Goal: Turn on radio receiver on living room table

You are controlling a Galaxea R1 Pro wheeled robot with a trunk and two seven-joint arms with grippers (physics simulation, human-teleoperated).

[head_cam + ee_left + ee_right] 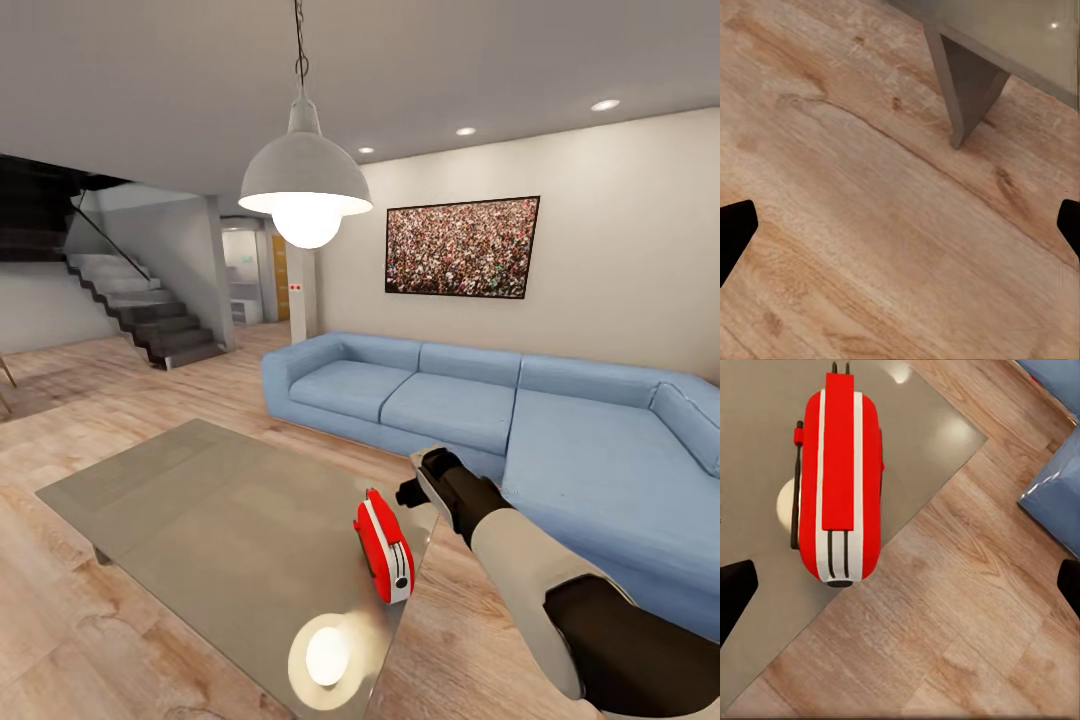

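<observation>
The red radio receiver (383,548) with white side panels stands upright near the table's corner closest to the sofa. The glossy grey-brown table (200,500) is low and wide. My right gripper (422,478) hovers above the radio and a little to its sofa side, apart from it. In the right wrist view the radio (840,480) shows from above, and the right gripper (900,592) is open with its dark fingertips (735,592) wide apart and nothing between them. My left gripper (900,229) is open over the wood floor beside a table leg (964,90).
A blue sectional sofa (480,400) runs along the far and right side, close to the table's corner. A white pendant lamp (305,190) hangs over the table. A framed crowd picture (462,247) is on the beige wall. Stairs (140,310) rise at the far left.
</observation>
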